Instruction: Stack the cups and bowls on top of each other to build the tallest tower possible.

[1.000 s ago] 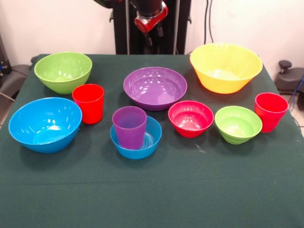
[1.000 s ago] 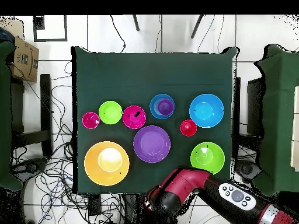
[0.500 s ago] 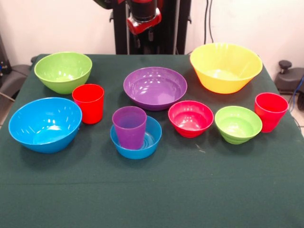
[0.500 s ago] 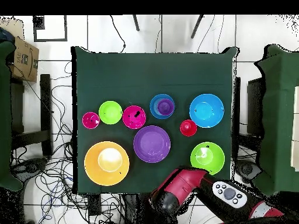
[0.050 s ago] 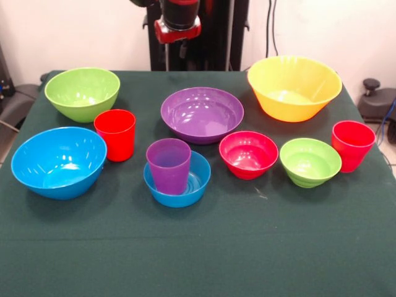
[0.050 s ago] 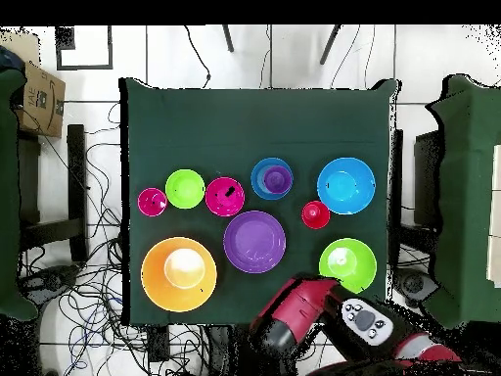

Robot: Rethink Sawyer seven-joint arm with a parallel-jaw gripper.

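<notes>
My gripper [image 5: 177, 38] hangs low over the table's far edge, behind the large purple bowl [image 5: 202, 114], holding nothing that I can see. The purple cup [image 5: 168, 165] stands inside the small blue bowl [image 5: 179, 181], the only stacked pair. One red cup [image 5: 116, 134] stands between the large green bowl [image 5: 82, 93] and the large blue bowl [image 5: 59, 161]. The other red cup [image 5: 352, 145] is at the right. The yellow bowl [image 5: 294, 86], red-pink bowl [image 5: 248, 154] and small lime bowl [image 5: 310, 161] sit apart. In the overhead view the arm [image 6: 294, 318] covers the gripper.
A dark green cloth covers the table [image 5: 204, 247]. In the overhead view a cardboard box [image 6: 37, 96] sits off the table's corner, cables lie on the floor around it, and green-covered furniture [image 6: 470, 196] flanks it.
The gripper has come down a little and shifted left in the front view. In the overhead view the arm has swung closer to the large green bowl. No cup or bowl has moved.
</notes>
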